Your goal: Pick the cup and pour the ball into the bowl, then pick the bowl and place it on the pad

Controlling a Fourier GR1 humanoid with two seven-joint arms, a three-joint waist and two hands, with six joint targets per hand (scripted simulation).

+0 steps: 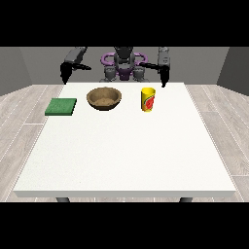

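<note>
yellow cup (148, 99) stands upright beside the wooden bowl (103, 97), green pad (61, 106) further along; each robot hand (164, 78) (63, 74) hangs behind the worktop (126, 151), finger state unclear.

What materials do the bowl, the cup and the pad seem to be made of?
Bowl: probably wood, matte, with a mottled brown surface. Cup: perhaps plastic or coated paper, smooth yellow with a red print. Pad: possibly foam or cloth, flat, dull green.
</note>
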